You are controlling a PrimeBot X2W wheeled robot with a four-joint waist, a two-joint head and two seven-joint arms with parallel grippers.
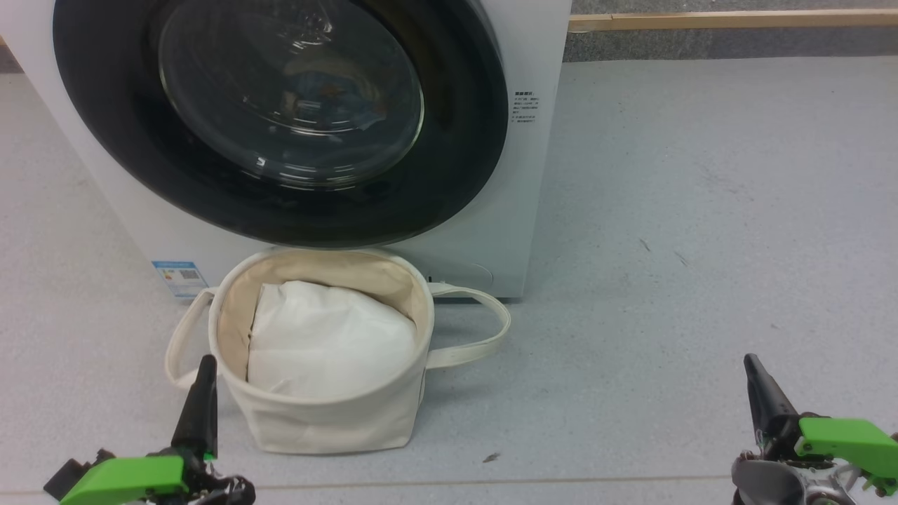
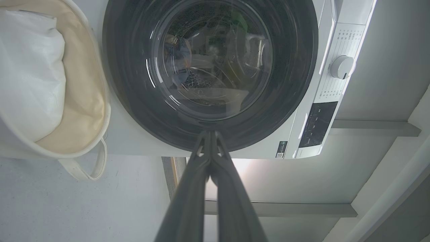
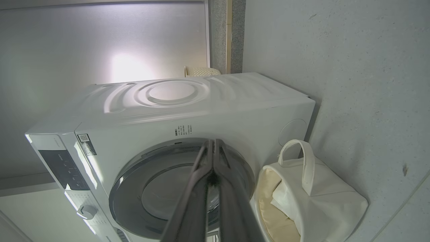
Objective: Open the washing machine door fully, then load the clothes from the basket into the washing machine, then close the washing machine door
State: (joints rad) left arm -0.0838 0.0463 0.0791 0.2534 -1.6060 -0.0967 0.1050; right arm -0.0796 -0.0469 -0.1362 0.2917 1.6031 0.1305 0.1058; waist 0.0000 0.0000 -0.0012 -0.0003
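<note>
- The head view takes in both tools. The left gripper (image 1: 206,366) is at 9 o'clock of the basket (image 1: 330,421), its tip crossing a loop handle (image 1: 184,351) in the picture, and contact cannot be told. The right gripper (image 1: 752,366) is well apart at 3 o'clock, over bare floor (image 1: 701,245). Each has its two dark fingers pressed together and holds nothing.
- The same view gives the blue label sticker (image 1: 177,277), at 7 o'clock of the washing machine door (image 1: 280,105).
- The left wrist view adds the white dial (image 2: 342,67) and the dark control panel (image 2: 317,124), both toward 3 o'clock of the door in that view.
- The right wrist view adds the embossed rings (image 3: 171,92) on the machine's top; a pale grey wall (image 3: 100,40) stands behind it.
- The floor is light grey and speckled, with a few dark marks; a wooden strip (image 1: 729,21) runs along its far edge at 1 o'clock in the head view.
- The door sits shut against the white washing machine (image 1: 533,175). It has a broad black rim and a bulging clear glass bowl; behind the glass, what looks like blue and orange clothes (image 2: 177,64) shows dimly against the perforated drum.
- The basket stands upright on the floor at 6 o'clock of the door, just in front of the machine. It is cream canvas with handles at 9 and 3 o'clock; plain white padding (image 1: 330,344) lies inside.
</note>
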